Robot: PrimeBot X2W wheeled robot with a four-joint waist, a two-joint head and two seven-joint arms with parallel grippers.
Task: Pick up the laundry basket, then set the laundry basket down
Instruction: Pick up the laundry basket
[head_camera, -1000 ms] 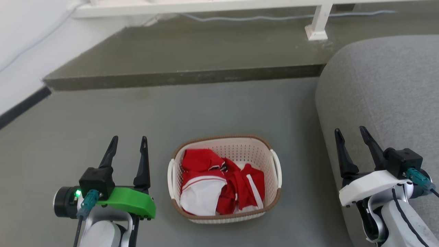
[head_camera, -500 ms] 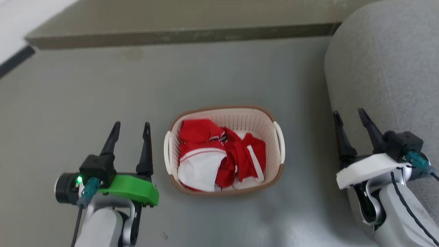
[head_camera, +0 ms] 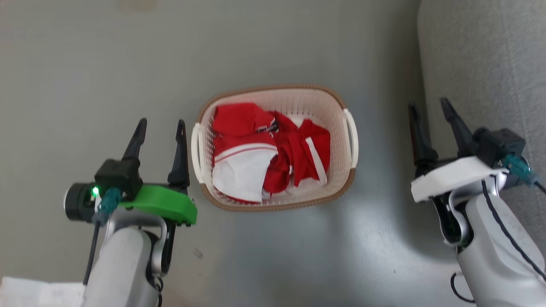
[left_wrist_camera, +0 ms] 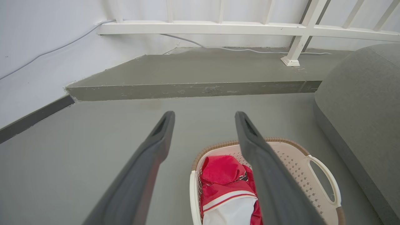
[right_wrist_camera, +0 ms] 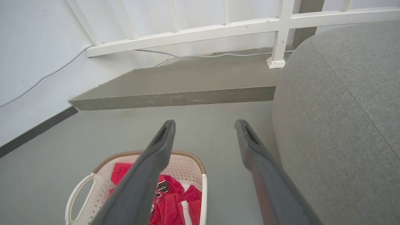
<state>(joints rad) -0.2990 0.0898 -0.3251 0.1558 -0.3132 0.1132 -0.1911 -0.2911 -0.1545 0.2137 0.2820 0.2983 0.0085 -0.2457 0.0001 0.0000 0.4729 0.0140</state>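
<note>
Head view: basket (head_camera: pixel 273 88) centre frame on floor (head_camera: pixel 85 64). Left gripper (head_camera: pixel 162 123) and right gripper (head_camera: pixel 428 103) flank it, both spread, empty.
Left wrist view: left handle (left_wrist_camera: pixel 191 193) bottom centre; dip under it.
Right wrist view: right handle (right_wrist_camera: pixel 203 200) bottom centre; you match heights, lift level.

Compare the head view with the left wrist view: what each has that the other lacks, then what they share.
Head view: the open right gripper and the left wrist's green cover. Left wrist view: the white railing and the raised step. Shared: the laundry basket with its red-and-white clothes, the open left gripper and the grey sofa.
</note>
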